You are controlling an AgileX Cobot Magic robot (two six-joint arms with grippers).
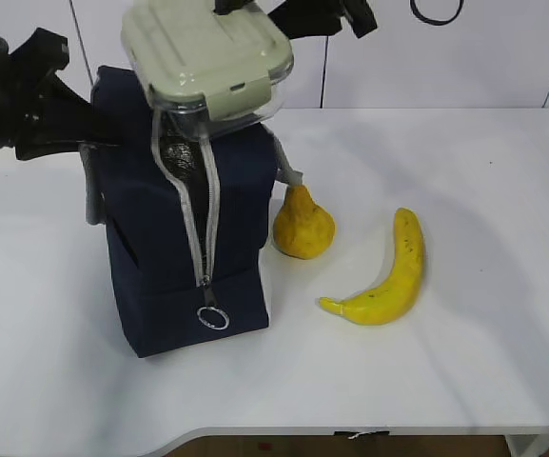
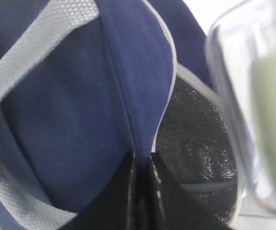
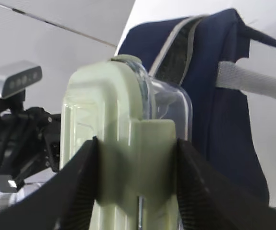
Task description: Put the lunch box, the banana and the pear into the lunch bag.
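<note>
Right gripper [image 3: 137,182] is clamped across the lunch box [image 1: 207,59], one finger on each side of the pale green lid's clip edge – solid grasp in the right wrist view. We have the box held above the lunch bag [image 1: 184,248], tilted, its lower clear corner right at the top of the unzipped opening.

Key relation: the bag's slot sits directly below and slightly behind the box. The slit runs from the top down the front face to the ring pull [image 1: 212,318], so the opening is narrow and tall. We judge the box's long axis has to go in end-first, aligned with that slit – flat-on it will likely catch the zipper edges.

Left gripper [image 2: 141,191] is pinched shut on the bag's fabric edge beside the zipper, pulling the flap aside; the dark lining shows past it.

Still out of the bag: the pear [image 1: 303,224], just beside its right side near the handle strap, and the banana [image 1: 388,276], further right of the bag, on the table [image 1: 483,190]. Right arm is the nearer one for both.
</note>
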